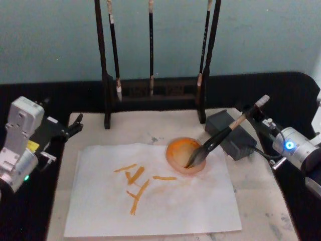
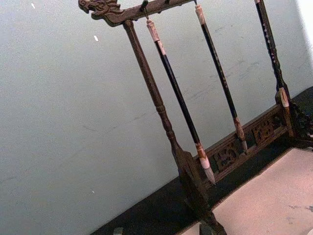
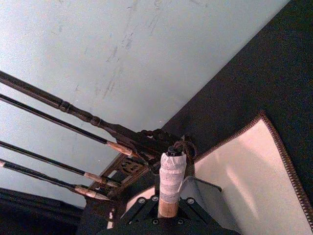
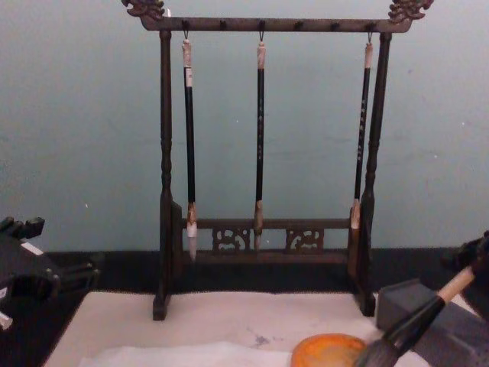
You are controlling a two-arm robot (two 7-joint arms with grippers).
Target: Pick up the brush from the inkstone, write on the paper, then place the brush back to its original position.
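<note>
**One big brush, tip down in the orange dish**

The left gripper (image 1: 74, 125) sits out at the left edge of the beige felt mat (image 1: 261, 198), touching nothing; it is spread wide open.

One white paper (image 1: 175, 206) lies on the mat with a slightly wavy edge and about five short orange strokes (image 1: 139, 193) on its left half.

Behind the mat stands one dark wooden rack (image 4: 164, 191), from which three thin brushes (image 4: 260, 138) with black handles and pale tips hang.

At the paper's far right corner is a single round orange dish (image 1: 176, 150). The brush (image 1: 215, 140) leans there with its thick grey-black tuft down in the dish. Its black ferrule and tan handle slant up and to the right, over one grey block (image 1: 225, 125) just beside the dish. White tape wraps the handle near its top.

The right gripper (image 1: 252, 114) comes in from the right, its jaws pinching the handle's upper part.
</note>
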